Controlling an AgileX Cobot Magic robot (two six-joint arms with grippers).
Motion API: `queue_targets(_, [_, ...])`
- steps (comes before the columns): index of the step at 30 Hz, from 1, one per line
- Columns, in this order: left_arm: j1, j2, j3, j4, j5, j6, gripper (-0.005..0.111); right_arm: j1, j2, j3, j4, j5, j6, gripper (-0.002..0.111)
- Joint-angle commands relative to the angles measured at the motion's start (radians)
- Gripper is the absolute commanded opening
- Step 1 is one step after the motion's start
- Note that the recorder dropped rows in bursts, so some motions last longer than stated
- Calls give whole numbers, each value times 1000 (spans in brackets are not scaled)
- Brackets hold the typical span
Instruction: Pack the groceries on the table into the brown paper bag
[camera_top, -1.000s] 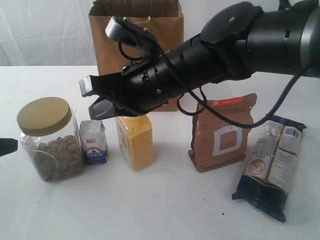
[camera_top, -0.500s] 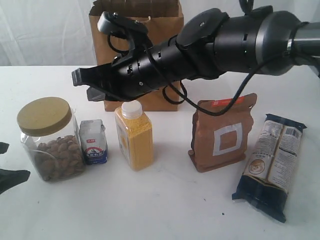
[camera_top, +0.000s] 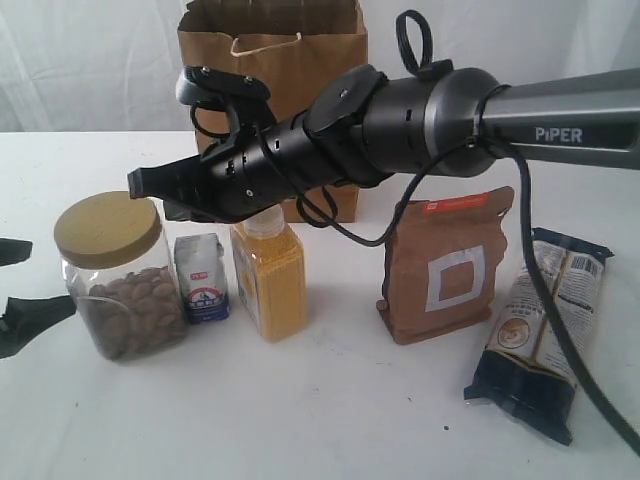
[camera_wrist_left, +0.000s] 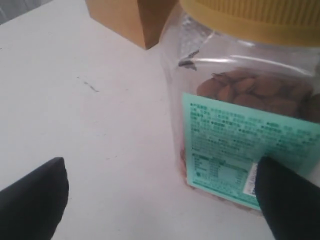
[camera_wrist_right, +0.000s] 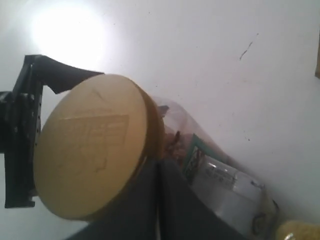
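Observation:
The yellow-lidded clear jar (camera_top: 120, 290) of nuts stands on the white table (camera_top: 330, 400) at the left, beside the small white-blue carton (camera_top: 203, 278) and the yellow bottle (camera_top: 270, 285). My right gripper (camera_top: 150, 190) is shut and empty, reaching across just above the jar's lid (camera_wrist_right: 95, 145), and partly hides the bottle's cap. My left gripper (camera_top: 25, 295) is open at the left edge. In its wrist view the jar (camera_wrist_left: 240, 115) sits close in front, nearer one finger (camera_wrist_left: 290, 200). The copper-brown pouch (camera_top: 447, 270) and long dark-blue packet (camera_top: 545, 330) lie to the right. The brown paper bag (camera_top: 270, 60) stands behind.
The right arm (camera_top: 450, 100) stretches across in front of the bag, over the bottle and carton. The bag's lower corner (camera_wrist_left: 135, 20) shows beyond the jar in the left wrist view. Bare tabletop lies in front of the row of groceries.
The right arm has swung left and stretched out; its shut tip now hangs over the jar's lid. The left gripper has come further in. Jar and carton stand slightly further right.

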Motion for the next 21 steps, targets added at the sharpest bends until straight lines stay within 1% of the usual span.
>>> queue_targets(1, [-41,15,-8,70,-25,-55,105,1,20,-19,0,-20,-9,0])
queue_targets(8, [-41,16,-11,86,-35,-140,105,1,45,-23,0,-9,-9,0])
queue_targets(15, [-45,16,-13,72,-45,-142,105,1,45,-23,0,-39,-9,0])
queue_targets(17, [-55,16,-13,72,-45,-147,105,1,45,-23,0,-44,-9,0])
queue_targets(19, [-79,16,-11,78,-45,-181,105,1,45,-23,0,-44,-9,0])
queue_targets(21, [-97,16,-11,120,-45,-204,105,1,45,-23,0,-44,-9,0])
